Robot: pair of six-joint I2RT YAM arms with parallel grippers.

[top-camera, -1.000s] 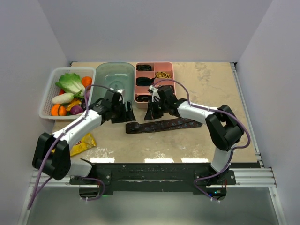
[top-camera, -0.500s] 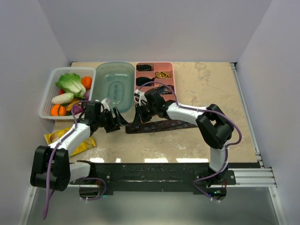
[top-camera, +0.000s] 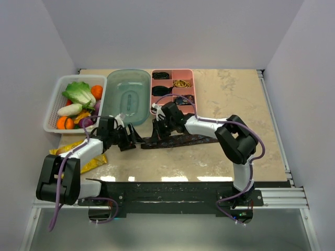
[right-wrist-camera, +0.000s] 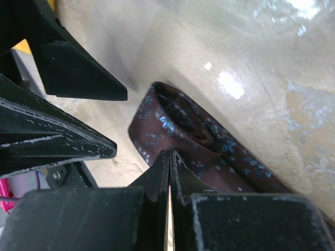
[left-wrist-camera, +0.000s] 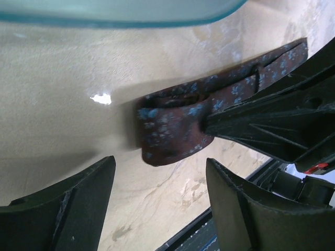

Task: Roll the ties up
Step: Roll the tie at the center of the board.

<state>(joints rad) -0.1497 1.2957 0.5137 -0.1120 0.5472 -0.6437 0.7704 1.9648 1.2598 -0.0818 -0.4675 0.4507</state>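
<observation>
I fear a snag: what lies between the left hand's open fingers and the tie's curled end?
Only bare table between the left hand and the tie, per the left wrist view.

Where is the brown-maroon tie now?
Top view: the tie lies mid-table, near side of the pink tray, its curled left end between the left gripper and right gripper.

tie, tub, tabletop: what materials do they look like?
Tie: woven fabric, maroon with blue flecks, slight sheen; it folds into a soft loop. Tub: translucent teal plastic, probably; glossy. Tabletop: marble-look, polished; shows glare, maybe laminate.
</observation>
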